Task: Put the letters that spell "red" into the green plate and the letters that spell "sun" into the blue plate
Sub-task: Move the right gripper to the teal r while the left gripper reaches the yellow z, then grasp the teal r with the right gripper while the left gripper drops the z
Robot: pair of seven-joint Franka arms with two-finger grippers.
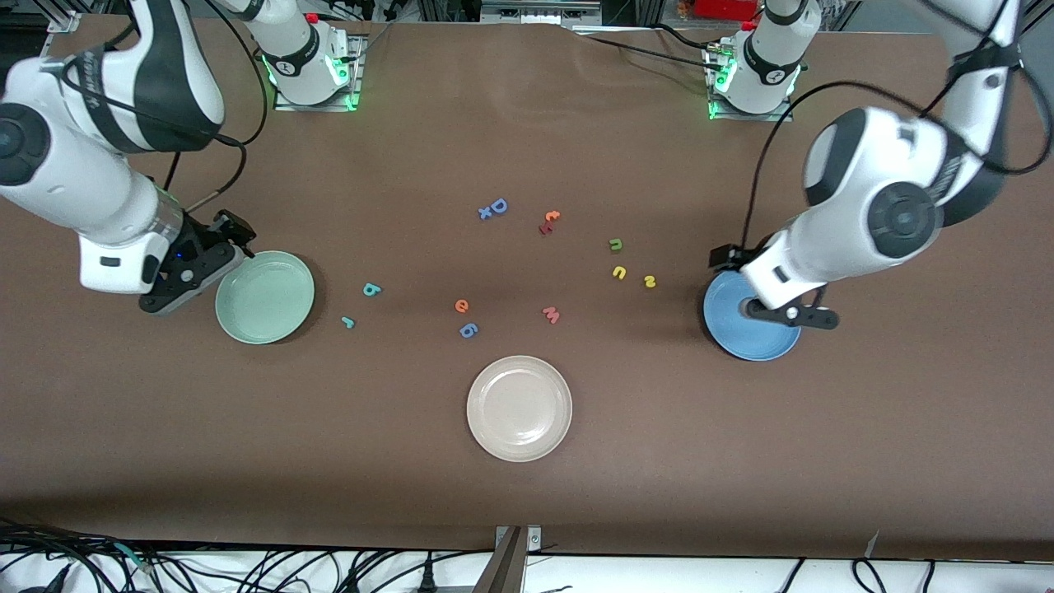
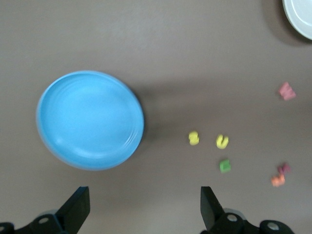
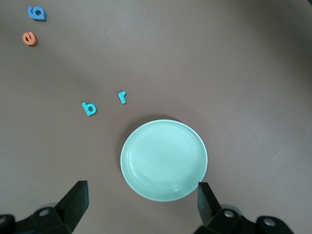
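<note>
Plainly split by ends: teal "r" (image 1: 347, 322) and teal "b" (image 1: 372, 289) just beside the green plate (image 1: 265, 296), orange "e" (image 1: 462, 306) toward mid-table — nearest the right gripper (image 1: 185, 276), fingers apart over the table beside that plate. Yellow "s" (image 1: 650, 282), yellow "u" (image 1: 619, 273) and olive "n" (image 1: 615, 244) near the blue plate (image 1: 745, 329) — left gripper (image 1: 786, 313) over it, fingers apart, empty. Both plates bare.

plates (image 1: 519, 449): 3 | foam letters (image 1: 462, 306): 12 | claws (image 1: 177, 284): 2
</note>
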